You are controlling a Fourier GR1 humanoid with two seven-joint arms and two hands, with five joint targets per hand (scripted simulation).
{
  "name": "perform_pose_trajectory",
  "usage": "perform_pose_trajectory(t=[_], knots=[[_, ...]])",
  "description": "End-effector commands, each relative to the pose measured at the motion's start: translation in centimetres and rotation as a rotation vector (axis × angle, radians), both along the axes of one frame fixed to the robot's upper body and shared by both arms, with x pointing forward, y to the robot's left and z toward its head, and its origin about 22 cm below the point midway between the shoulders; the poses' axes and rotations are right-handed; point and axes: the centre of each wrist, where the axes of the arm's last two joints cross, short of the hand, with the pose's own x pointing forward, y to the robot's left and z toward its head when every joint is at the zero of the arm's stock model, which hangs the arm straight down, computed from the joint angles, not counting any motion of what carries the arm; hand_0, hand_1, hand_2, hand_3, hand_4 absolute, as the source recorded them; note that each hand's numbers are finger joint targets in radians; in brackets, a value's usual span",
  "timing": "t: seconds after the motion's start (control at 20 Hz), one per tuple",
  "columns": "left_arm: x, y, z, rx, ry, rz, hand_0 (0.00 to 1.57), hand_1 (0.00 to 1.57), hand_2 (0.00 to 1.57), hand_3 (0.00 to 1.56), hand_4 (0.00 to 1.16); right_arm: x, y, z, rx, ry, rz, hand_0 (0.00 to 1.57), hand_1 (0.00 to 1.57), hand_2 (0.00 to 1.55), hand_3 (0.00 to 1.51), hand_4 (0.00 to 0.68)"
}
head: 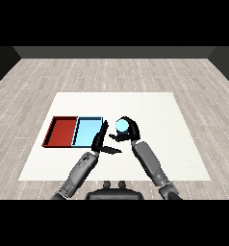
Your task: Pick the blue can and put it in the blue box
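Step in hand: the blue can is being carried toward the light blue tray, judging from how things are lying now.
Right hand: it is curling round the blue can, fingers and thumb wrapping its sides; it is sitting just right of the frame's centre.
Left hand: its fingers are extending straight and holding nothing; the fingertips are reaching up beside the light blue tray's right wall, and whether they are touching that wall cannot be told.
Can position: the blue can is sitting inside the right hand's grasp, just right of the light blue tray and outside it; whether it is resting on the white table or riding above it cannot be told.
Can axis: the round top is facing the viewer, so the long axis is appearing roughly upright.
Deciding relation: the light blue tray is lying to the left of the held can, with the red tray farther left again; the coming move is calling for leftward travel across the tray's right wall.
Hazard: the left hand is occupying the gap between can and tray, so the path is appearing partly blocked.
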Motion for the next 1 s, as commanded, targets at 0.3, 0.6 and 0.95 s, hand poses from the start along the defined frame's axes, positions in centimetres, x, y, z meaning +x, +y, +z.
perform_pose_trajectory(t=[0.3,0.6,0.95], knots=[[2.1,-1.3,-0.7,-0.03,0.039,-0.012,0.0,0.0,0.0,0.0,0.0,0.5,1.1,-0.1,0.032,-0.017,0.036,1.44,1.44,1.46,1.37,0.559],[2.0,-2.7,0.8,-0.007,0.055,-0.014,0.0,0.0,0.0,0.0,0.0,-1.4,1.9,0.3,0.012,-0.02,0.052,1.43,1.43,1.46,1.38,0.559],[1.8,-2.5,-0.8,-0.004,0.073,-0.021,0.0,0.0,0.0,0.0,0.0,-1.2,3.0,1.4,0.033,-0.021,0.072,1.43,1.43,1.46,1.37,0.552]])
